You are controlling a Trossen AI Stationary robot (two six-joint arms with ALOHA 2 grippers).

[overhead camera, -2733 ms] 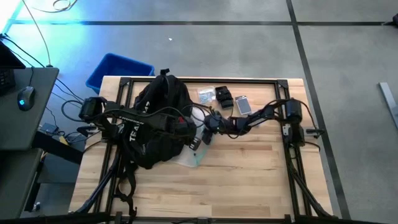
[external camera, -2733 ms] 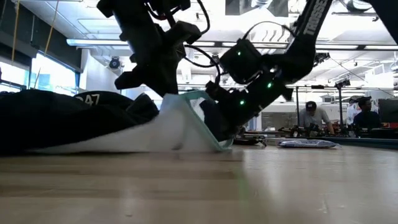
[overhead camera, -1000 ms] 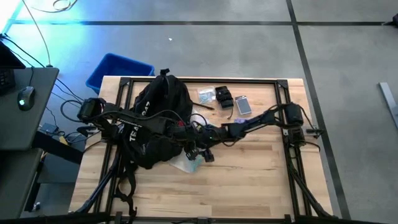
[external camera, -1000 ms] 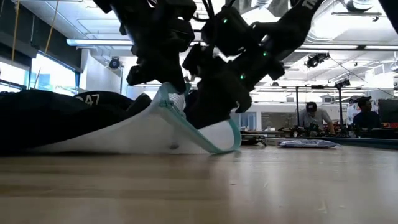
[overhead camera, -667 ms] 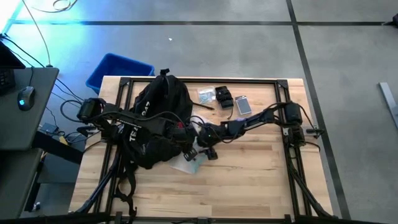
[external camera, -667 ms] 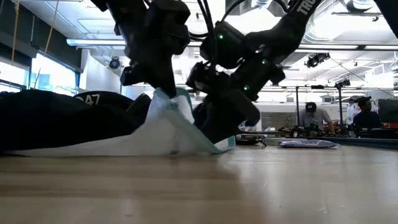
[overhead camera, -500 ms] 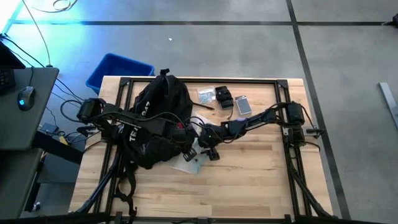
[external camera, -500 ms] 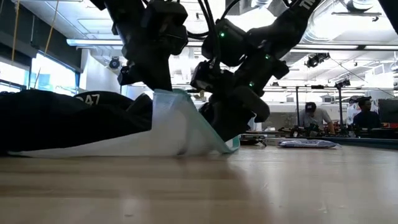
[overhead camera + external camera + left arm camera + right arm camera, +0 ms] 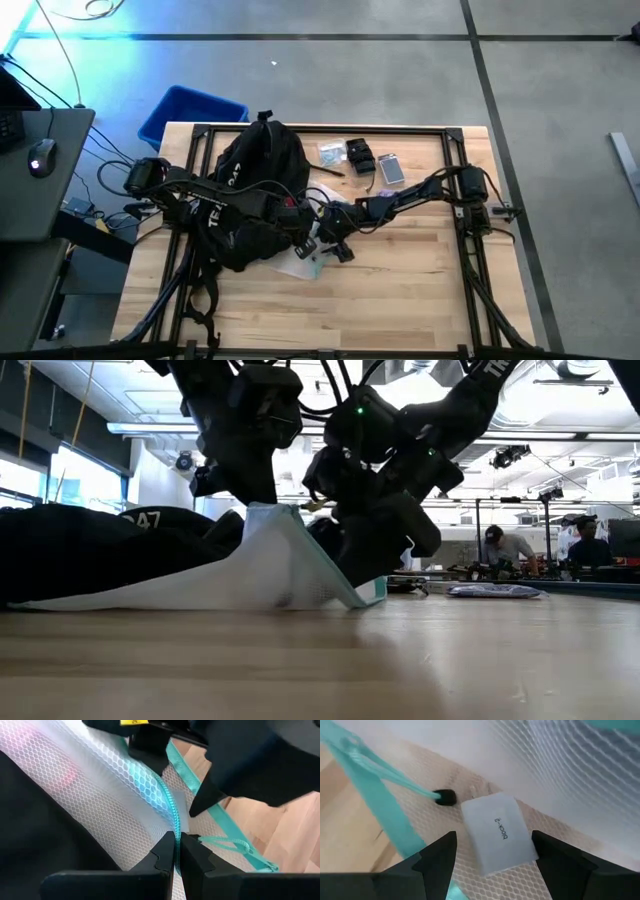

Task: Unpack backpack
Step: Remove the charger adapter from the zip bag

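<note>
The black backpack (image 9: 250, 195) lies on the table's left half. Against its right side lies a white mesh pouch (image 9: 270, 575) with a teal zipper, its bottom on the wood and its top edge raised like a tent. My left gripper (image 9: 176, 837) is shut on that raised edge. My right gripper (image 9: 495, 845) is open, slanting down into the pouch's mouth. Its fingers stand on either side of a small white tag (image 9: 500, 832) marked with black letters. A teal pull cord with a black bead (image 9: 445, 796) lies beside the tag. My left gripper pinches the pouch's teal zipper edge (image 9: 172, 822) between its two fingers, coming from above and slanting down, with the zipper running on between them. That edge is lifted while the pouch's bottom (image 9: 200, 600) stays on the table. My right gripper is inside the pouch's mouth; I cannot tell whether its fingers touch the mesh or the tag.
Along the far edge lie a clear bag (image 9: 331, 153), a black item (image 9: 360, 156) and a phone-like item (image 9: 391, 170). A blue bin (image 9: 190, 112) stands on the floor beyond the far left corner. The table's near right part is bare wood (image 9: 420, 290). People (image 9: 497, 545) stand far behind.
My right gripper has slid toward the table's near side and turned a lot, staying at about the same height. The pouch's teal rim, which curled out wide toward the right, has dropped and now lies closer to the table. My left gripper has kept its hold on the raised edge.
</note>
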